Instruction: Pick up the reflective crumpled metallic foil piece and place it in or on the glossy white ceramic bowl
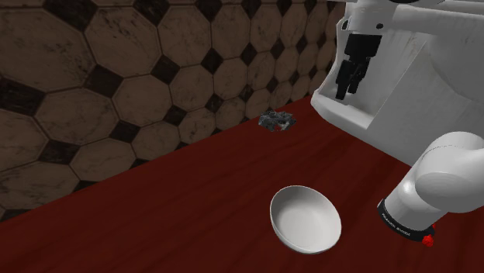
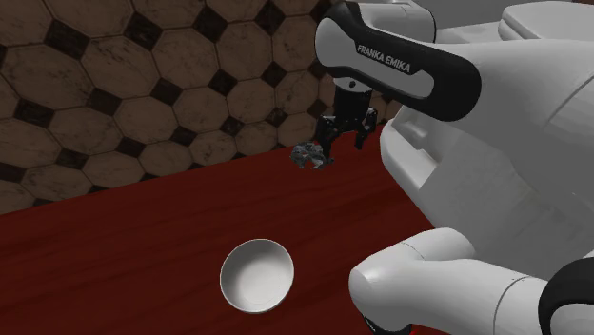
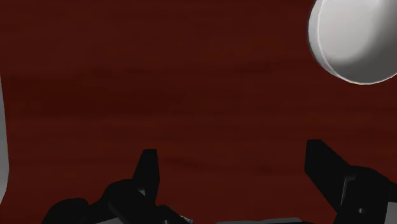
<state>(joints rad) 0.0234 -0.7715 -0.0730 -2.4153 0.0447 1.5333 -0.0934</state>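
In the shoulder view the crumpled foil piece [image 1: 276,120] lies on the dark red desk [image 1: 194,202], close to the tiled wall [image 1: 116,77]. The white bowl [image 1: 305,219] sits well apart from it, nearer the stand. The gripper [image 1: 349,89] hangs above the desk, to this view's right of the foil, and nothing is between its fingers.

In the second exterior view the gripper [image 2: 345,141] hovers just above the foil [image 2: 309,155] and a little to this view's right of it. Its jaws are spread and it does not touch the foil. The bowl [image 2: 257,276] rests on the desk, with bare desk between it and the foil.

In the wrist view the two black fingers [image 3: 147,172] stand wide apart over bare red desk [image 3: 191,76], and the bowl [image 3: 356,38] is off to one side.

We judge the reach to be under way and the grasp not yet made. The main risk is the offset. If we descend from here, one finger may land on the foil and push it towards the wall, or the jaws may close on air. We also expect crumpled foil to be light and springy, so a shallow pinch could let it slip out on the way to the bowl
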